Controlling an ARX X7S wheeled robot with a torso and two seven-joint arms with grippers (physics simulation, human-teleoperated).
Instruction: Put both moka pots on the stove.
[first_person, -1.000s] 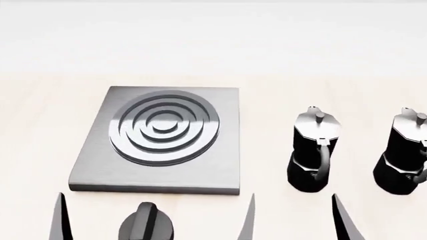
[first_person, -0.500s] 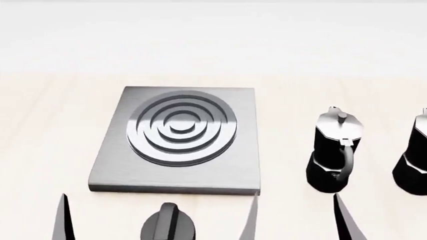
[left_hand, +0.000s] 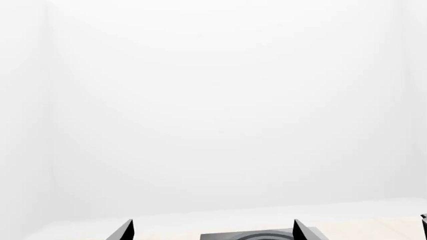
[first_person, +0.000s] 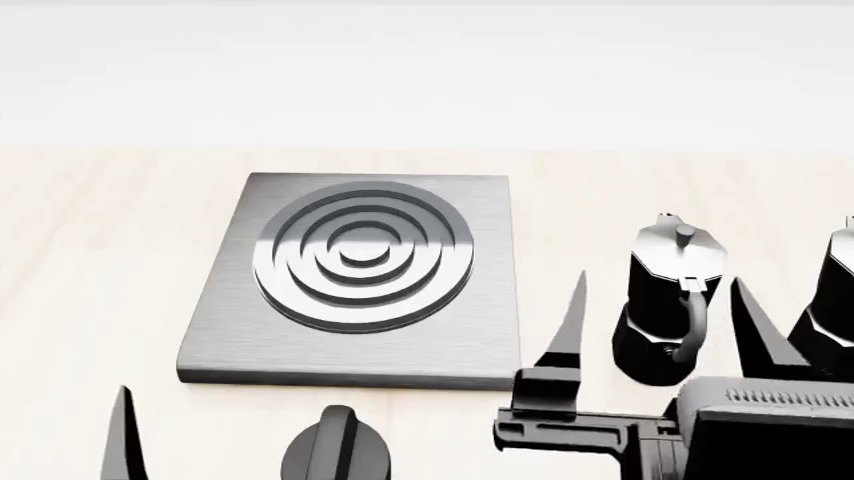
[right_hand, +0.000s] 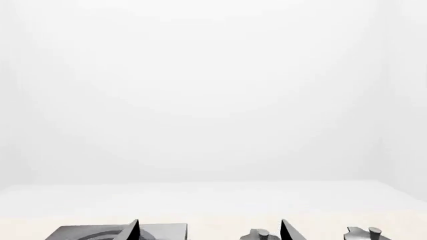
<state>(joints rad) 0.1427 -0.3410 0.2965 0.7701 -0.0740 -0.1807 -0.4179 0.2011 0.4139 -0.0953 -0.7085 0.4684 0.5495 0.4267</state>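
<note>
The stove (first_person: 350, 280), a grey slab with ringed burner, lies left of centre on the table. One moka pot (first_person: 671, 305) stands upright to its right, the other moka pot (first_person: 835, 300) is cut by the right edge. My right gripper (first_person: 658, 278) hovers open in front of the nearer pot, fingers apart and holding nothing. In the right wrist view my right gripper (right_hand: 209, 230) shows the stove (right_hand: 160, 232) and both pot lids (right_hand: 257, 234) (right_hand: 367, 232) ahead. My left gripper (left_hand: 212, 230) is open and empty; one finger (first_person: 124, 440) shows low left.
A squat black knob (first_person: 334, 450) sits on the light wooden table (first_person: 80, 250) just in front of the stove's near edge. A white wall rises behind the table's far edge. The right arm's dark body (first_person: 761, 430) fills the lower right corner.
The view first shifted, sliding stove and pots rightward. Since then my right gripper has advanced and risen into view toward the nearer pot. The pots and stove have not moved.
</note>
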